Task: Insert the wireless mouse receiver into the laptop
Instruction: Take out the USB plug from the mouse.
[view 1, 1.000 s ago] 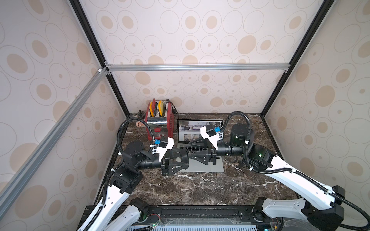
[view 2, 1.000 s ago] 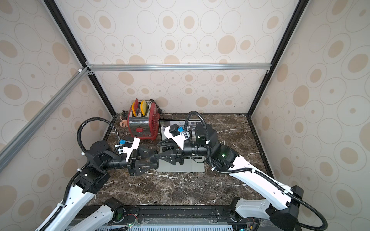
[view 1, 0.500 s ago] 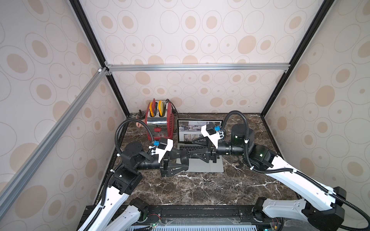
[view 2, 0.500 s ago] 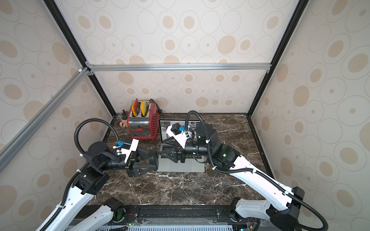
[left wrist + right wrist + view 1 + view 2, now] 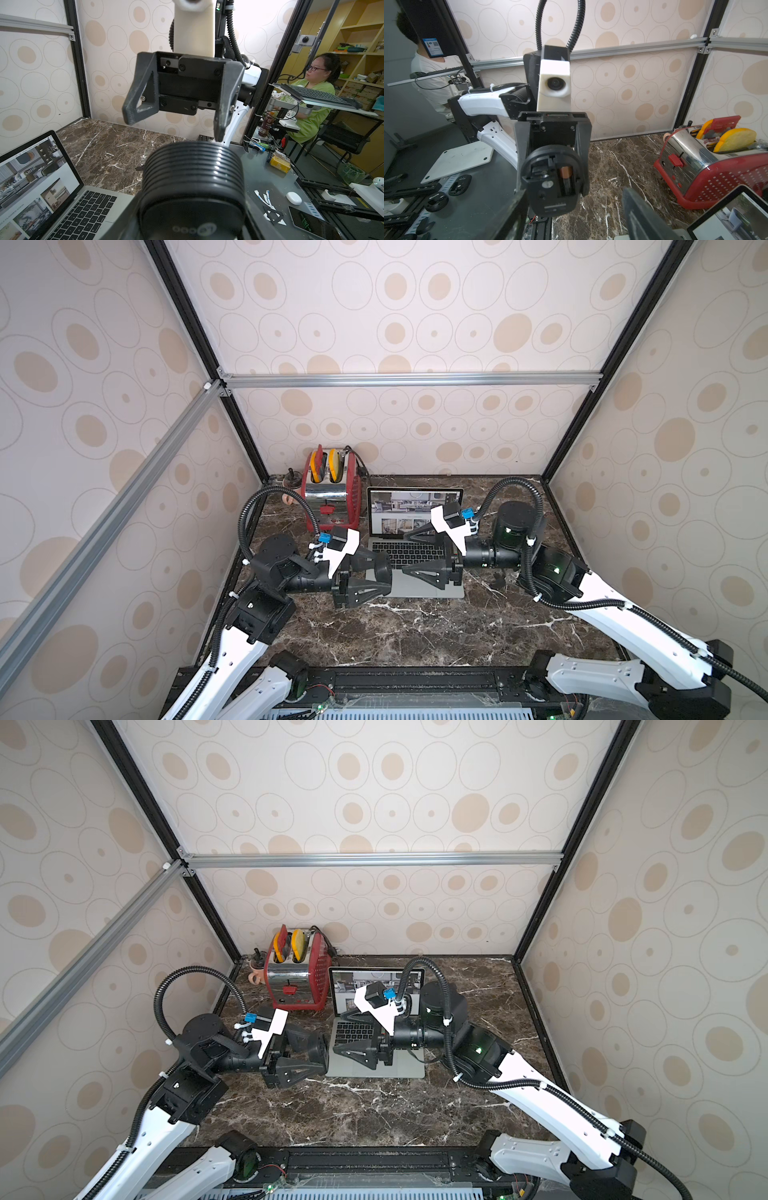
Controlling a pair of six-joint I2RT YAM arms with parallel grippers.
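Note:
The silver-grey laptop (image 5: 428, 589) (image 5: 395, 1067) stands open at the middle back of the marble table, its screen lit. My left gripper (image 5: 384, 572) (image 5: 320, 1052) is shut on a black wireless mouse (image 5: 193, 187) held off the table at the laptop's left edge. The mouse's underside (image 5: 550, 187) faces my right gripper, with the compartment open and a copper-tipped battery (image 5: 565, 172) showing. I cannot pick out the receiver. My right gripper (image 5: 405, 553) (image 5: 338, 1034) (image 5: 575, 216) hovers over the keyboard, open, jaws wide, to the right of the mouse without touching it.
A red and chrome toaster (image 5: 332, 497) (image 5: 716, 166) with yellow and red slices stands left of the laptop. A small mug (image 5: 287, 499) sits in the back left corner. Patterned walls enclose three sides. Bare marble lies in front of the laptop.
My right gripper's jaws have spread wider and it has edged a little away from the mouse. The left gripper has kept its hold and has barely moved.

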